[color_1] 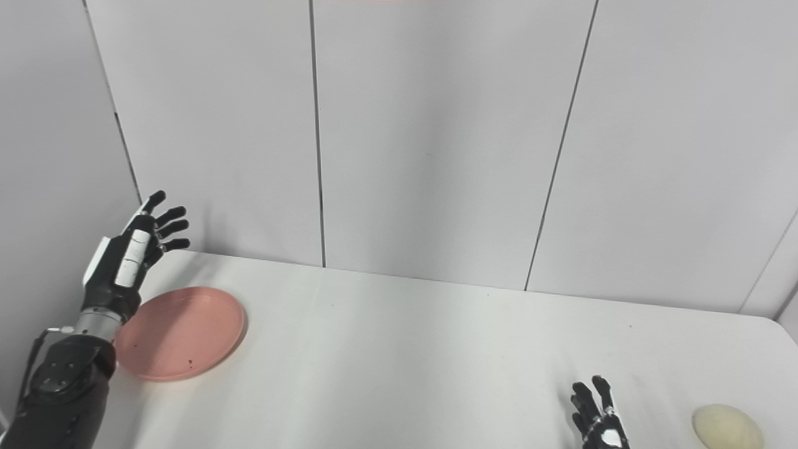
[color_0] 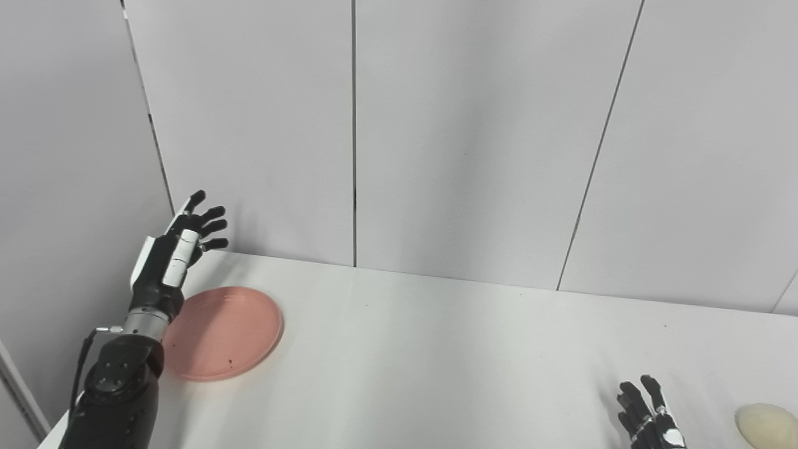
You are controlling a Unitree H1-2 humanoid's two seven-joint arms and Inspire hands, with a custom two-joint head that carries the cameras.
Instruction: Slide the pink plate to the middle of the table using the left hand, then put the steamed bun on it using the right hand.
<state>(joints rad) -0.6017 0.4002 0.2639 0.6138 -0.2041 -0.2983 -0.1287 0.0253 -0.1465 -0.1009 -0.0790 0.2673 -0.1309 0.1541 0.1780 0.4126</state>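
Hovering with fingers spread and holding nothing, left hand raised above the far left corner of the table, palm turned toward the middle, fingertips reaching up in front of the wall. Just below and to the inner side of that hand, flat on the table: plate, pink, empty, its near left edge hidden behind the left wrist and forearm. No contact visible between left hand and plate; hand looks lifted clear of it, wrist crossing in front of the rim.

Low at the bottom edge, right hand, only the fingers and a bit of the back in view, fingers apart and pointing up, nothing held. Just to the outer side of that hand, apart from it, resting on the table near the right front corner: bun, pale cream, rounded, partly cut off by the picture's bottom edge. Plate and bun well apart, at opposite sides of the table, bare white surface between the two hands.
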